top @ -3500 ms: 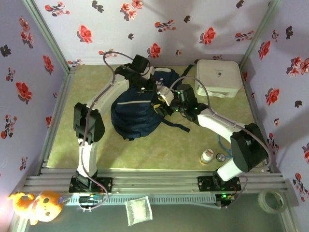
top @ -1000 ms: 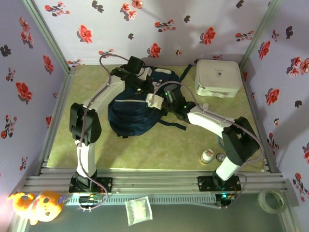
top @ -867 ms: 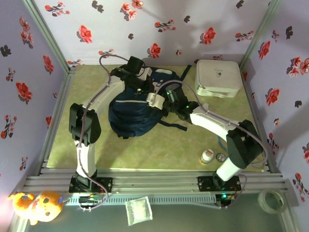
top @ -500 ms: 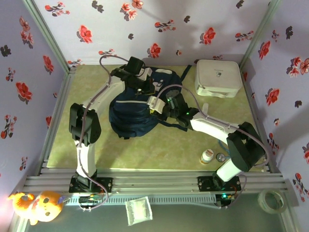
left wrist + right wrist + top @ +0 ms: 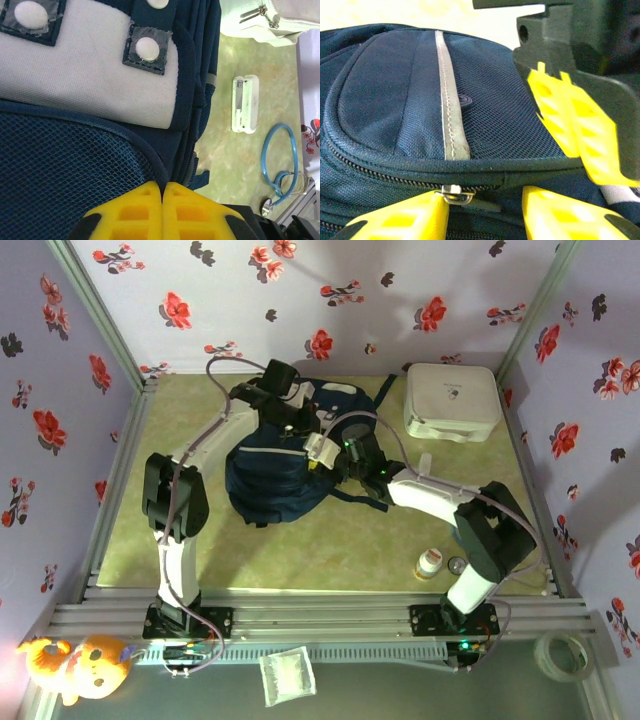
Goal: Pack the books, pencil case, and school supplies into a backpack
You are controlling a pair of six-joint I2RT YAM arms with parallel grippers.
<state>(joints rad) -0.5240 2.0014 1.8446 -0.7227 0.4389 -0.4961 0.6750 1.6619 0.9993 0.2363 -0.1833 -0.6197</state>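
Mid-bench, my left pincer [image 5: 162, 186] has its yellow fingers pressed flat together at a seam of the large navy-blue fabric backpack [image 5: 285, 475]. The backpack lies on the olive-green bench [image 5: 200, 530], and its dark grey snap tabs [image 5: 145, 47] face my left wrist camera. To the right, my right pincer [image 5: 482, 200] stands partly open, holding nothing, with one finger either side of the small metal zipper pull [image 5: 454, 194] under the thin white stripe [image 5: 449, 95].

The step in hand looks like opening the zip. I judge it best to close squarely on the pull tab, not the fabric fold above it. Then I would draw along the track while my left side keeps the cloth taut.

Farther right stand a white rounded box [image 5: 452, 400] and a small white bottle [image 5: 429, 563].

I cannot tell whether my left fingers have any cloth between them. The pull is half shadowed under the seam, the zip's run is lost from view at the left, and the backpack's inside is hidden.
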